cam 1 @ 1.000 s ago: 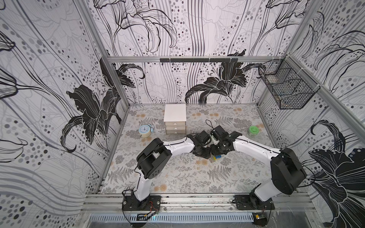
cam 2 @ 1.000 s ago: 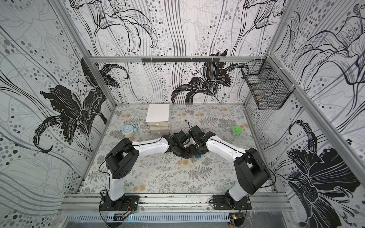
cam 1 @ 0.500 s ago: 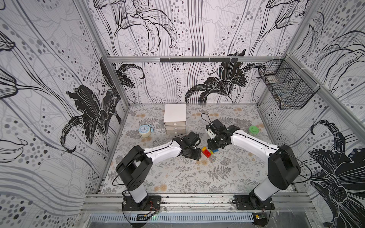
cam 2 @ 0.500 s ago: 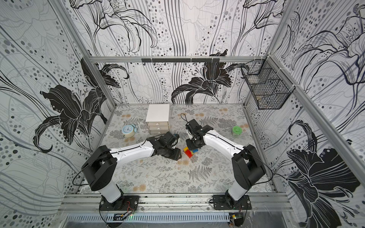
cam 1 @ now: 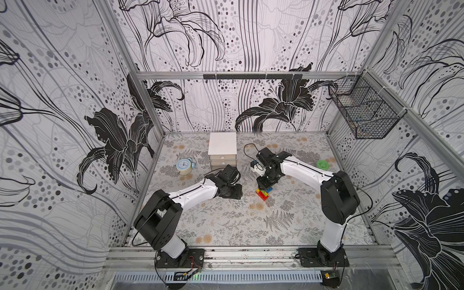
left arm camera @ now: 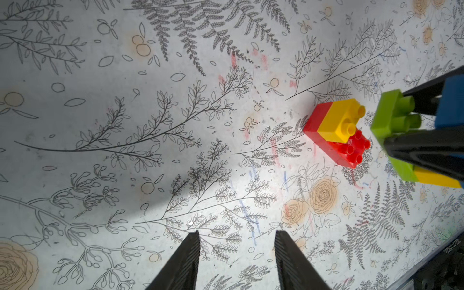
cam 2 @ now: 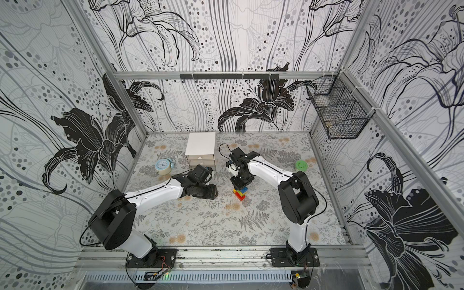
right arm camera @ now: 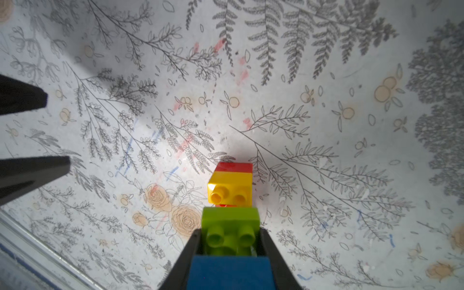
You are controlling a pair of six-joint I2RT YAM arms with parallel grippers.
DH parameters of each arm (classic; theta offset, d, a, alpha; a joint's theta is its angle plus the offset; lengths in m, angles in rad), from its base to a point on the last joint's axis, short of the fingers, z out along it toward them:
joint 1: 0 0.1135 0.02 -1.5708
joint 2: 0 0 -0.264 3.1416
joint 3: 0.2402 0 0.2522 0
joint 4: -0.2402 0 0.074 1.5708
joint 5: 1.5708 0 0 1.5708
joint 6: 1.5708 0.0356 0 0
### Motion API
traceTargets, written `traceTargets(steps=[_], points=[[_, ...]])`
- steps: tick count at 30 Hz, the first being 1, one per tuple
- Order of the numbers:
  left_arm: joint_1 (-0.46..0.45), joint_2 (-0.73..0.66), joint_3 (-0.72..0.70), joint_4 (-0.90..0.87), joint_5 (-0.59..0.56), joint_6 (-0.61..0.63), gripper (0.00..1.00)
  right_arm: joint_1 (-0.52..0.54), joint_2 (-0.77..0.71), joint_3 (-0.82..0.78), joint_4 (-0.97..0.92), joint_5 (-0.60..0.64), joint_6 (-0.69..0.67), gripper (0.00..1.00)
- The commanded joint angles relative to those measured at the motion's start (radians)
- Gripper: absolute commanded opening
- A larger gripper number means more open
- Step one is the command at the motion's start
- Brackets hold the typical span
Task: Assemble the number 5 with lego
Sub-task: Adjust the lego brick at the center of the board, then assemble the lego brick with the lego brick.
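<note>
Table (cam 1: 226,226) of grey flower print fills the middle of both top views. At its left stands a round light-blue alarm clock (cam 1: 184,166), and just right of that, nearer the back wall, a white box of drawers (cam 1: 222,147). Below the drawers, left of frame centre, the left gripper (left arm camera: 236,232) hangs low over the table, its jaws partly apart with only bare print between them and nothing held. At frame centre a red studded plastic brick (left arm camera: 349,150) lies flat on the table, with a small yellow plastic brick (left arm camera: 336,123) pressed onto one end. Just beside that yellow one, with a thin strip of table showing between them in the left wrist view, the right gripper (right arm camera: 229,231) is clamped on a lime-green plastic brick (right arm camera: 229,221). That brick is joined through a second small yellow brick (left arm camera: 437,178) to a blue plastic brick (right arm camera: 229,272). Further right lies a round green lid (cam 1: 322,164). At upper right a black wire basket (cam 1: 364,113) hangs on the side wall.
</note>
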Motion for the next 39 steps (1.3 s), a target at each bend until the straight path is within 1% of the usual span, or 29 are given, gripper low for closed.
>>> traceTargets(steps=[1, 8, 18, 39], points=[[0.009, -0.029, -0.024, 0.018, -0.014, 0.001, 0.52, -0.002, 0.031, 0.039, -0.070, -0.017, -0.046, 0.26], [0.012, -0.032, -0.049, 0.036, -0.015, -0.010, 0.52, 0.000, 0.068, 0.069, -0.089, 0.020, -0.034, 0.25], [0.013, -0.027, -0.058, 0.048, -0.014, -0.018, 0.52, 0.010, 0.079, 0.070, -0.083, 0.053, -0.023, 0.25], [0.012, -0.019, -0.076, 0.060, -0.017, -0.028, 0.52, 0.067, 0.135, 0.078, -0.098, 0.135, 0.017, 0.26]])
